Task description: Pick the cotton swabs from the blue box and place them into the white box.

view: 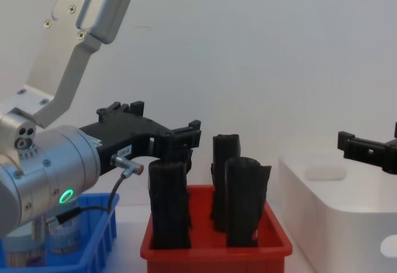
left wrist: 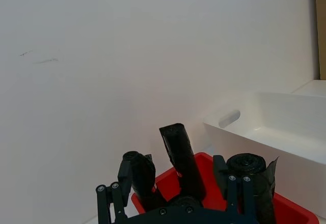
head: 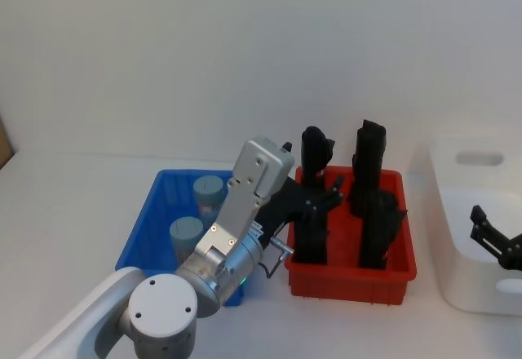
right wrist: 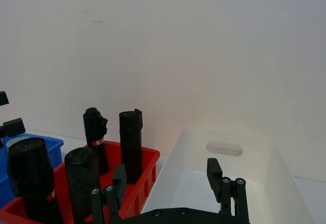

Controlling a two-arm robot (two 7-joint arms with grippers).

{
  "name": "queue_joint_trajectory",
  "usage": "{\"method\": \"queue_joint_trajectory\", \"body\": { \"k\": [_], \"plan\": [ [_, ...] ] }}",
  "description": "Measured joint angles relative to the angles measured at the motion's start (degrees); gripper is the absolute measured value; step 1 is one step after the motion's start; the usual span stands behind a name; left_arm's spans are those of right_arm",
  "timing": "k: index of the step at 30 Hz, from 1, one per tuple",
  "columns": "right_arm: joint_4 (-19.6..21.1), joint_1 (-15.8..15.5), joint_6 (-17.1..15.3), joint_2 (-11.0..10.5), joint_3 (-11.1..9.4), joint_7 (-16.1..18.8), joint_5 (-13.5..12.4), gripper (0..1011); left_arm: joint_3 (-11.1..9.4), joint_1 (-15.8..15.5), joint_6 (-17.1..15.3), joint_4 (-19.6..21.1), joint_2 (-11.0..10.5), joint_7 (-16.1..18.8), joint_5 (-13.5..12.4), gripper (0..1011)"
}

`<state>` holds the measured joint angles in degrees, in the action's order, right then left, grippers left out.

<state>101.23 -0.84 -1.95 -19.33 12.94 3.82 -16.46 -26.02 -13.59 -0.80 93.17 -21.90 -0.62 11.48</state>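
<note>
Two cotton swabs jars (head: 208,192) (head: 185,232) stand in the blue box (head: 140,232) at the left, partly hidden by my left arm. My left gripper (head: 325,198) hangs open and empty above the red bin, to the right of the blue box; in the left wrist view its fingers (left wrist: 104,199) stand wide apart. The white box (head: 457,237) sits at the far right. My right gripper (head: 492,235) hovers open over it, holding nothing, and the right wrist view looks down into the white box (right wrist: 285,168).
A red bin (head: 351,281) with several upright black rolls (head: 369,167) stands between the blue and white boxes, right under my left gripper. A plain wall runs behind the table. The chest view has the red bin (view: 211,248) in the middle.
</note>
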Motion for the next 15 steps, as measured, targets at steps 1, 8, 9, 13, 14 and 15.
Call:
{"method": "queue_joint_trajectory", "body": {
  "k": [1, 8, 9, 13, 14, 15],
  "plan": [
    [0.0, 0.0, 0.0, 0.0, 0.0, 0.0, 0.0, 1001, 0.0, 0.0, 0.0, 0.0, 0.0, 0.0, 0.0, 1004],
    [0.0, 0.0, 0.0, 0.0, 0.0, 0.0, 0.0, 1002, 0.0, 0.0, 0.0, 0.0, 0.0, 0.0, 0.0, 1004],
    [0.0, 0.0, 0.0, 0.0, 0.0, 0.0, 0.0, 1001, 0.0, 0.0, 0.0, 0.0, 0.0, 0.0, 0.0, 1004],
    [0.0, 0.0, 0.0, 0.0, 0.0, 0.0, 0.0, 1002, 0.0, 0.0, 0.0, 0.0, 0.0, 0.0, 0.0, 1004],
    [0.0, 0.0, 0.0, 0.0, 0.0, 0.0, 0.0, 1001, 0.0, 0.0, 0.0, 0.0, 0.0, 0.0, 0.0, 1004],
    [0.0, 0.0, 0.0, 0.0, 0.0, 0.0, 0.0, 1001, 0.0, 0.0, 0.0, 0.0, 0.0, 0.0, 0.0, 1004]
  ]
}}
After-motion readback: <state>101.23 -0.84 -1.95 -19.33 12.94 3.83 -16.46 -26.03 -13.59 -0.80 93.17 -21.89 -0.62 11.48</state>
